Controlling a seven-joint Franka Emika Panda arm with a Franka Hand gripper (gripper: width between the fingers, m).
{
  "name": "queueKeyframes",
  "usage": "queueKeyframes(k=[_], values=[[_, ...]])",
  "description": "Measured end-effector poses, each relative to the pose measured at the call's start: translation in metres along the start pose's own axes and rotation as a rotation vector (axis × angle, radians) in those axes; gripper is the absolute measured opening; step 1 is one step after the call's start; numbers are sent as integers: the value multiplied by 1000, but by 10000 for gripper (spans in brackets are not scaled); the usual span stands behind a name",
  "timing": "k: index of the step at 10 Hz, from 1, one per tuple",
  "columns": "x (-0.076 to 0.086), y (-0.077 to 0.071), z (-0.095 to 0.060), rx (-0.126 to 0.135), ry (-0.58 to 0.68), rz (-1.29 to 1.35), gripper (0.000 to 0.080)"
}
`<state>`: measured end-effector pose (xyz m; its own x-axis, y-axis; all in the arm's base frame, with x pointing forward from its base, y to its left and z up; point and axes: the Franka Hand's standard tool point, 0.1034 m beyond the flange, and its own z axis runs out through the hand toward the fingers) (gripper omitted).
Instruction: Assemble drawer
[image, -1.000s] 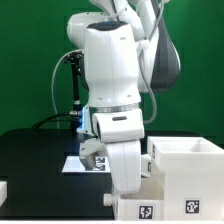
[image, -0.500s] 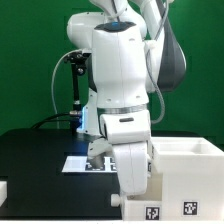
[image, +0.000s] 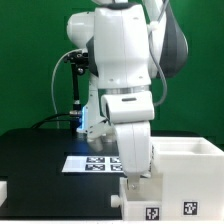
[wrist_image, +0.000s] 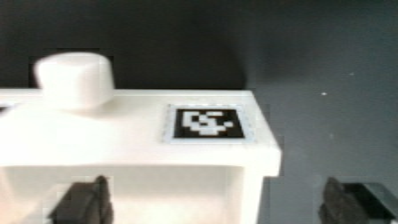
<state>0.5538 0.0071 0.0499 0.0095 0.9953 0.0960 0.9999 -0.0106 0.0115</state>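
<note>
A small white drawer tray with a square tag on its front sits at the front of the black table, touching the large white housing on the exterior view's right. My gripper hangs right over the tray; a finger shows there below the hand. In the wrist view the tray part shows a tag and a short round white knob. My gripper is open and empty. One finger is over the white part, the other finger over the black table.
The marker board lies flat on the table behind the arm. The edge of another white part shows at the exterior view's far left. A black stand with a cable rises at the back.
The arm has swung toward the exterior view's right, over the tray beside the housing. More of the marker board shows now. The tray has moved right, against the housing.
</note>
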Motion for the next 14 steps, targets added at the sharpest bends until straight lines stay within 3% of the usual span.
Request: queueKeyframes(k=[2,5,7,9,12,14], values=[[-6,7,-15,-2,-1,-16,634],[-69,19,4,19,112,-27,649],[-88,24,12,31,168,18,649],[-74,13,21,39,170,56,649],[-51,-12,31,22,159,53,649],[-36,-21,32,19,160,68,649]])
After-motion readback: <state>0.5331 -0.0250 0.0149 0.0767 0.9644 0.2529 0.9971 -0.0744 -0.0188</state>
